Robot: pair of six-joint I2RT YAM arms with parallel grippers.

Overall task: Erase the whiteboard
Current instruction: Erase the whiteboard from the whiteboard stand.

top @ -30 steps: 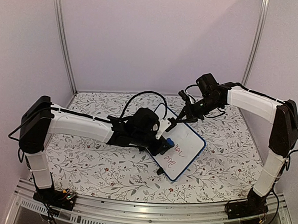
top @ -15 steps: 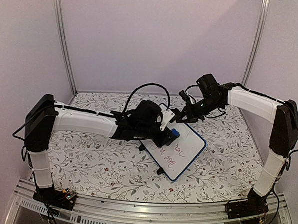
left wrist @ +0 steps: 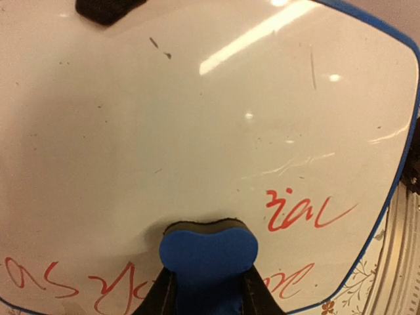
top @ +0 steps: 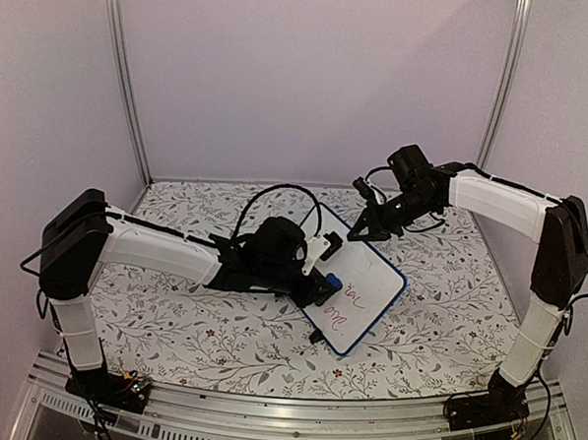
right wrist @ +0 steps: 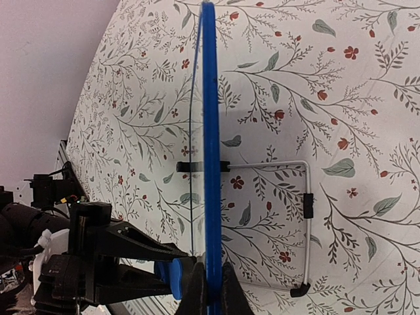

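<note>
Right gripper [right wrist: 210, 289] is pinching the presumably light, stiff blue-framed whiteboard [top: 367, 291] at twelve o'clock; left gripper [top: 326, 280] is clamping a blue eraser block [left wrist: 209, 248].

Robot test cell in a laboratory.

Plain pale lilac panel walls [top: 311, 83], held by bare aluminium corner posts [top: 124, 83], box in a small table covered by a floral-printed cloth [top: 190, 323]. A slotted aluminium rail [top: 294, 405] runs along the near edge. Bolted there are a white-and-black jointed robot arm on the left [top: 155, 244] and a matching one on the right [top: 502, 203], with loose black cables [top: 279, 185] looping off them. Between the arms is a small blue-framed whiteboard [top: 375, 281] with red handwriting.
</note>
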